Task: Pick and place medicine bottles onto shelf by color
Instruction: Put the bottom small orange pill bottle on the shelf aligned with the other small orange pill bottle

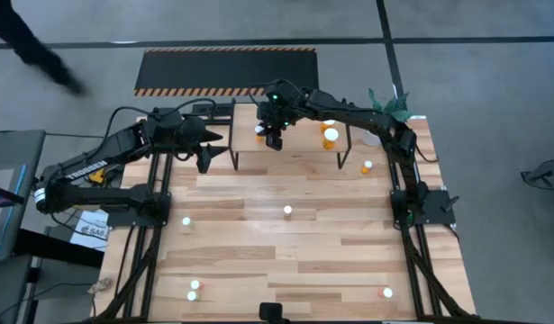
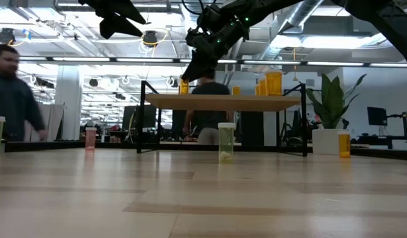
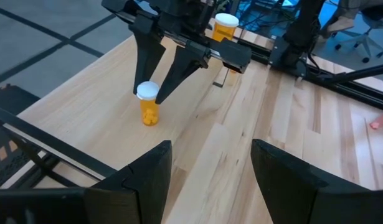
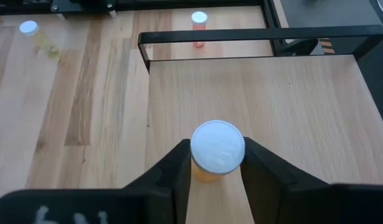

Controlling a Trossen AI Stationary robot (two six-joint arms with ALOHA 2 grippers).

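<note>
The step in hand looks like a grasp on the shelf: the right gripper stands over a small orange bottle with a white cap, 1 finger on each side of it. In the right wrist view the fingers sit just beside the cap, touching or nearly so. Whether they are clamped on it cannot be told; the left wrist view shows the tips spread about the bottle, which rests upright on the board near its left end. It could equally be a bottle just set down.

If it is a pick-up, the next move calls for a firm squeeze on the cap or body and a straight lift, so the bottle does not tip. If it is a placement, the fingers need only to part and rise clear.

The right arm reaches from its base on the right side of the table across the back of the shelf, wrist bent down, gripper pointing down at a slant. A larger orange bottle stands toward the shelf's right end.

The left gripper hangs just beside the shelf's left edge, its fingers apart and empty, aimed at the work. Other bottles are scattered on the table, two of them close together.
</note>
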